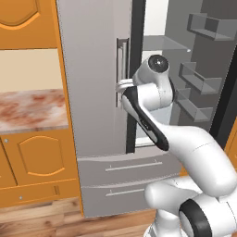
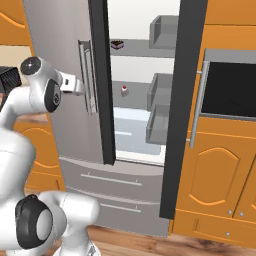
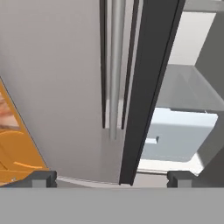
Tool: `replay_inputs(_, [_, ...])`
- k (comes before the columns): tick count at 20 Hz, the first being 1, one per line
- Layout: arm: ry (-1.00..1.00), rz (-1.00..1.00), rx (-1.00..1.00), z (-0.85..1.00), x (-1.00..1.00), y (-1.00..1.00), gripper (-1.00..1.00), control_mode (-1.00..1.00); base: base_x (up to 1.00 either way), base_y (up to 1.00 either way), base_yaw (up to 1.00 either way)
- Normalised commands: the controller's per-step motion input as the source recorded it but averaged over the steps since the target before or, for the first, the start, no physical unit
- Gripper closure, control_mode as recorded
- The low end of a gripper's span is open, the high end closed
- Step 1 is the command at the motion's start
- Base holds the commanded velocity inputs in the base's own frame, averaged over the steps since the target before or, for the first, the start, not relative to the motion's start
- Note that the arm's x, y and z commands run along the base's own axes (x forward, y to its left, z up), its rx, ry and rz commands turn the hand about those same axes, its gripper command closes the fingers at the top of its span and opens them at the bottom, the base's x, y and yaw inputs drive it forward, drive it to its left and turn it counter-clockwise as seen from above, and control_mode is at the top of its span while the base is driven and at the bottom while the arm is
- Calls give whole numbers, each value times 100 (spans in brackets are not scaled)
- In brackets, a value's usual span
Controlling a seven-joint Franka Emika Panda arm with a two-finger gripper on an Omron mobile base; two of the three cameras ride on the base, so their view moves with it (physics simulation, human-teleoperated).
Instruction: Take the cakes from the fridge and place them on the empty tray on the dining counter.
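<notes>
Jaws spread wide, the gripper (image 3: 112,178) faces the fridge's (image 2: 60,55) closed left door, cakes (image 2: 117,44) shelved beyond.

The fridge (image 2: 70,60) stands with its right door (image 2: 180,110) swung fully outward and its left door (image 2: 60,75) shut. The opening between them gives free passage to the white interior. The left door's dark edge strip (image 3: 144,87) and vertical bar handle (image 3: 114,65) lie directly ahead of the gripper (image 3: 111,178), whose fingers are spread wide. Door bins (image 2: 160,107) project from the open door along the right side. The interior shelf (image 2: 132,50) limits vertical clearance; the chocolate cake (image 2: 117,44) sits on it and the white cake (image 2: 124,90) stands below.
</notes>
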Motion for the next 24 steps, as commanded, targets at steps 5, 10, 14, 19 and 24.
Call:
replay_inputs(5, [-17,0,0,-30,50,-39,-100,-100,0,0,0])
replay_inputs(10, [-2,1,0,-10,75,-10,-100,-100,0,0,0])
replay_inputs(14, [10,0,0,0,80,1,-100,-100,0,0,0])
replay_inputs(19, [13,0,0,-1,80,15,-100,-100,0,0,0])
replay_inputs(24, [3,0,-2,-19,77,26,-100,-100,0,0,0])
